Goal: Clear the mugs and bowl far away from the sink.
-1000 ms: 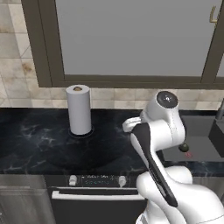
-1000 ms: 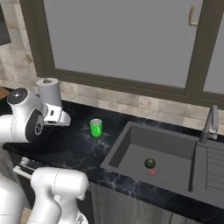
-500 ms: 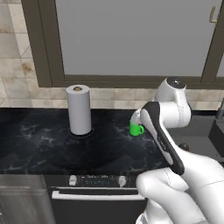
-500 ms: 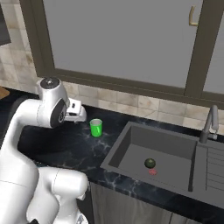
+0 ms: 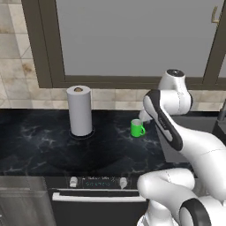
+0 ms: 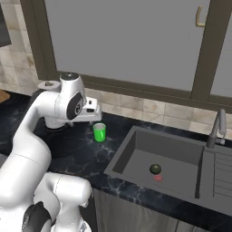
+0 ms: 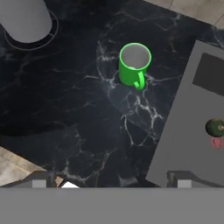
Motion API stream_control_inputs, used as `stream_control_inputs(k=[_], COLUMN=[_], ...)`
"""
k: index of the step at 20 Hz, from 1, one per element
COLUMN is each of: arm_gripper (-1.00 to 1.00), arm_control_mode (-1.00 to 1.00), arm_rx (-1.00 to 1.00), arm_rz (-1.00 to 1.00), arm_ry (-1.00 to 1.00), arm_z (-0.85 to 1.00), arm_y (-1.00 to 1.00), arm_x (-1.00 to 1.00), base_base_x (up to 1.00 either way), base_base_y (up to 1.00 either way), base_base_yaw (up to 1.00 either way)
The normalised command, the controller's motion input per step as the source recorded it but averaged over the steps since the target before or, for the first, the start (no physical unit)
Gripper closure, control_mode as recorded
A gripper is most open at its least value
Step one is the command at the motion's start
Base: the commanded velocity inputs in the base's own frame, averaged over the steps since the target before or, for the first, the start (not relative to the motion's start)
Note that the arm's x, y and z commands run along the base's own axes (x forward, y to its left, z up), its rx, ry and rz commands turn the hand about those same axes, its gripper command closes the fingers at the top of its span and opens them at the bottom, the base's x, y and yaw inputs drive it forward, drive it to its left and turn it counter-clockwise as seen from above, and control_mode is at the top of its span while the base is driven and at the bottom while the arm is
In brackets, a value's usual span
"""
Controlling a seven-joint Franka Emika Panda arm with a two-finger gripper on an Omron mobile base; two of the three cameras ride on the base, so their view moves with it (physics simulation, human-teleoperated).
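On the black marble table (image 5: 39,141) the green mug (image 5: 137,128) stands upright, apart from everything else, between the paper-towel roll (image 5: 79,111) and the sink (image 6: 163,162). From above, along my hand, the mug (image 7: 134,64) shows an open grey inside and its handle turned toward the lower edge of that view; nothing touches it. My hand (image 6: 93,112) hangs above the table, higher than the mug and in front of it, seen from the right side as a white block at the end of my arm. My fingers are spread wide: the fingertips (image 7: 43,180) show near the bottom of my own view, and from the left my forearm hides only part of the hand. The sink's basin holds a small dark round thing (image 6: 155,169) and a smaller reddish bit (image 6: 158,178) beside it; both are too small to make out. The faucet (image 6: 216,128) rises at the basin's far corner, and the drainboard runs off the picture's right edge.
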Motion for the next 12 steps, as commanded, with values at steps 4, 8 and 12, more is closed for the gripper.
stream_control_inputs(k=[4,8,12], arm_gripper=[-1.0,-1.0,-1.0], arm_control_mode=[-1.0,-1.0,-1.0], arm_rx=[-0.19,-0.12,-0.06], arm_rz=[0.01,0.0,0.0], arm_ry=[-0.05,-0.11,-0.16], arm_z=[-0.42,-0.46,-0.36], arm_y=[-0.19,-0.17,-0.15], arm_x=[0.01,0.0,0.0], base_base_x=[0.0,0.0,0.0], base_base_y=[0.0,0.0,0.0], base_base_yaw=[0.0,0.0,0.0])
